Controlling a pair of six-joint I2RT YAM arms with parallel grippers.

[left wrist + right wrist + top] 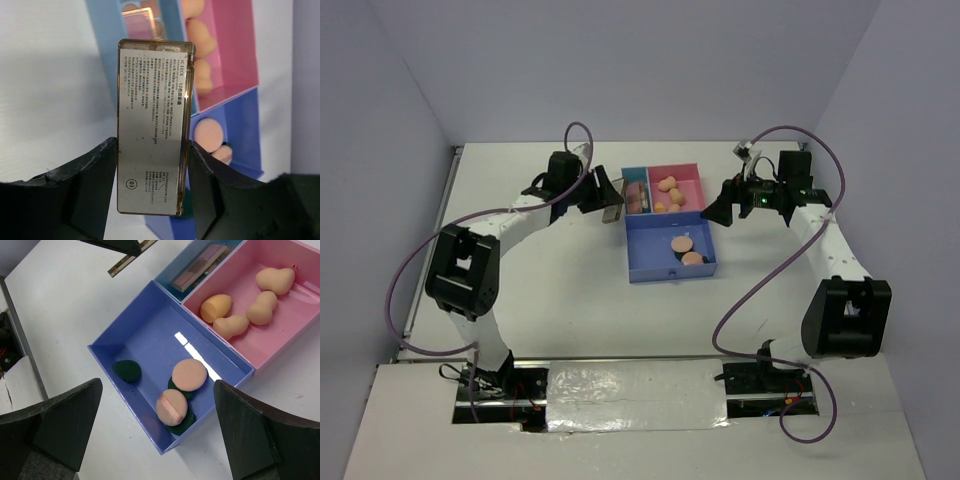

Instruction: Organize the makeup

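My left gripper (153, 150) is shut on a rectangular palette (152, 125), its labelled back facing the camera. It hangs just left of the tray's light-blue compartment (632, 178), where another palette (200, 267) lies. In the top view the held palette (613, 213) sits below the left gripper (608, 200). Several peach sponges (260, 305) lie in the pink compartment (300, 315). Two peach puffs (189, 374) and dark green discs (127, 370) lie in the blue compartment (150, 340). My right gripper (157, 387) stands open above that compartment, holding nothing; in the top view the right gripper (720, 207) is at the tray's right side.
The blue-and-pink tray (665, 270) sits mid-table between the two arms. White walls enclose the table on three sides. Purple cables (405, 280) loop off both arms.
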